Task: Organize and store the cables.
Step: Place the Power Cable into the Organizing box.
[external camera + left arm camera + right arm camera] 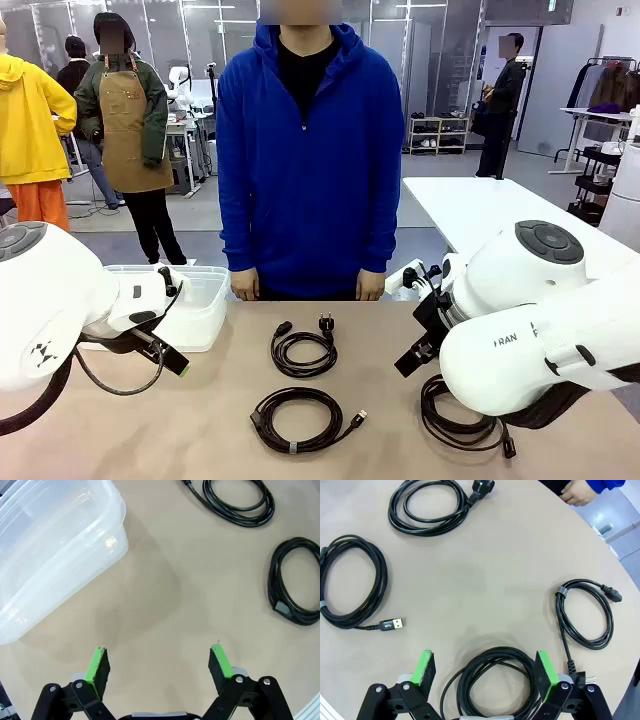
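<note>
Cable coil between spread right jaws, ungrasped, left jaws spread, empty

The front view sits low at 6 o'clock of the beige tabletop, between the white left arm and the white right arm. It faces a person in a blue hooded top at 12 o'clock. Both wrist views look steeply down from close above that tabletop. All three views share the black coiled cord with a two-pin plug. The left wrist view has this cord at 1 o'clock, and the right wrist view has this cord at 11 o'clock.
</note>
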